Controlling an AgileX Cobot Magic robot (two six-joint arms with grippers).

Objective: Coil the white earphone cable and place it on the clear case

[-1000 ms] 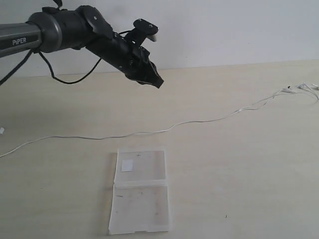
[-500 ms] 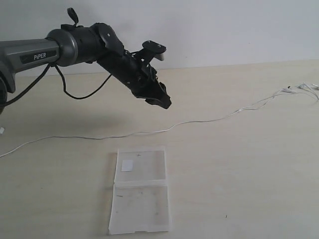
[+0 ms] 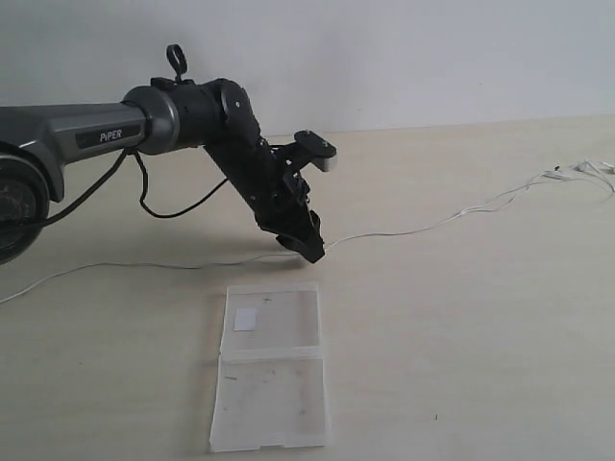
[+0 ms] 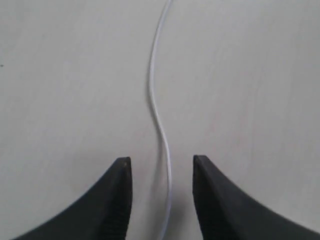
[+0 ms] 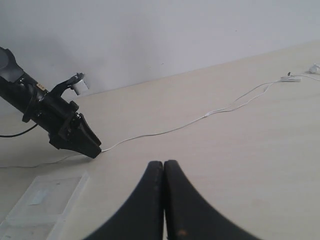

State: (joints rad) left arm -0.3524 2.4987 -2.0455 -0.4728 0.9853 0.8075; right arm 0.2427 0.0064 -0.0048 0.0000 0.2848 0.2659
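The white earphone cable [image 3: 423,228] runs stretched across the table from the left edge to its earbud end [image 3: 581,169] at the far right. My left gripper [image 3: 313,252] is down at the table over the cable's middle, just behind the clear case [image 3: 279,384]. In the left wrist view the left gripper [image 4: 161,161] stands open with the cable [image 4: 154,105] running between its fingers. The case lies open and flat, its white sticker [image 3: 245,320] on the far half. My right gripper [image 5: 164,164] is shut on nothing, well above the table, and does not show in the exterior view.
The pale wooden table [image 3: 461,327] meets a white wall [image 3: 432,58] at the back. The left arm's black lead [image 3: 173,206] hangs under the arm. The right wrist view shows the left gripper [image 5: 92,149] and the case [image 5: 42,200] below it.
The left arm has swung down and to the right, from high above the table to the cable's middle. Cable and case lie as before.
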